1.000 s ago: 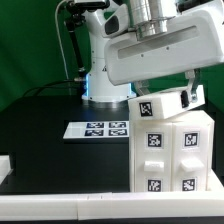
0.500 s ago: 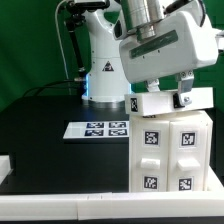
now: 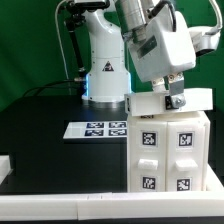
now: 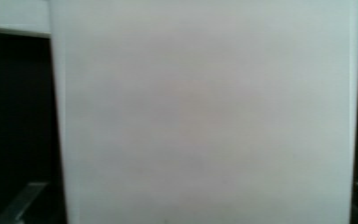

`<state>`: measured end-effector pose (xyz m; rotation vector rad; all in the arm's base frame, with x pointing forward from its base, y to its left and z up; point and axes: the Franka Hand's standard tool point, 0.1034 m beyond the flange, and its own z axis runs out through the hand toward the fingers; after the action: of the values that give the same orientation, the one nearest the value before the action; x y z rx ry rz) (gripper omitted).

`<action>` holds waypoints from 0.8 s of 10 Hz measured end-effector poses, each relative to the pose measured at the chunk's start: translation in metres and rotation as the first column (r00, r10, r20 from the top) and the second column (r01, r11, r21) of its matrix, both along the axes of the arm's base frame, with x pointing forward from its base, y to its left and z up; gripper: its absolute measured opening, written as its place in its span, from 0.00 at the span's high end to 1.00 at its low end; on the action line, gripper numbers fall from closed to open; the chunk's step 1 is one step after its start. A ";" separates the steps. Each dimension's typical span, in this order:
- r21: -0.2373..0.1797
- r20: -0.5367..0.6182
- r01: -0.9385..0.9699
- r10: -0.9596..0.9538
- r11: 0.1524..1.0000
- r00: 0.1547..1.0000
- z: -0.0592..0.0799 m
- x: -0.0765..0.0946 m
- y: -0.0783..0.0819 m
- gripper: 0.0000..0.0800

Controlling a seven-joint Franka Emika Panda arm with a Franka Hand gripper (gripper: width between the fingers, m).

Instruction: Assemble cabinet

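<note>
The cabinet (image 3: 168,150), a tall white box with several square marker tags on its front, stands at the exterior view's right front. A white panel (image 3: 150,103) lies flat across its top and overhangs a little on both sides. My gripper (image 3: 176,99) comes down tilted from above, with its fingers at the panel's right part, opening to let it go. In the wrist view the white panel (image 4: 202,115) fills nearly the whole picture, and the fingertips are not clearly visible.
The marker board (image 3: 97,128) lies on the black table (image 3: 45,140) left of the cabinet. The arm's white base (image 3: 103,70) stands behind it. A small white piece (image 3: 4,165) shows at the exterior view's left edge. A green backdrop is behind.
The wrist has turned and tilted toward the exterior view's right. The panel has turned with it: its tagged face still shows and it now sits level on the cabinet.
</note>
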<state>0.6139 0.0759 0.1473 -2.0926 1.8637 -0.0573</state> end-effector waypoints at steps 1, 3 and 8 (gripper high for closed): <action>-0.006 0.006 -0.025 0.025 1.000 1.000 0.001 0.000 0.000 0.06; -0.017 0.040 -0.111 0.111 0.994 0.993 0.014 0.001 -0.003 0.02; -0.022 0.081 -0.183 0.184 0.983 0.980 0.041 0.005 -0.008 0.00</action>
<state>0.6193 0.0675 0.1881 -2.2271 1.6203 -0.1106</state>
